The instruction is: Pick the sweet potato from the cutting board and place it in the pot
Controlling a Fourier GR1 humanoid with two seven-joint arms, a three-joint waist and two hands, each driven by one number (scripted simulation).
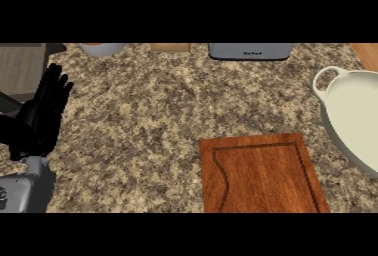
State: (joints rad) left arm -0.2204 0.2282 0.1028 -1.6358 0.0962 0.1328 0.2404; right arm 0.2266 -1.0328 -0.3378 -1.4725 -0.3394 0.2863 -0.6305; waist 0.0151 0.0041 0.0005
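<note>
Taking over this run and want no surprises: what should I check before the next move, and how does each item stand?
1. Cutting board in view, flat on counter: ok.
2. Sweet potato on the board: not ok, none shows.
3. Pot open, visible part holds nothing: ok.
4. Left hand open, resting at left edge: ok.
5. Right hand position: cannot tell, not in view.

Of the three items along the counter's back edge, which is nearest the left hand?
The white round container, leftmost of the row; the tan wooden block and grey appliance sit farther right of the black left hand.
</note>
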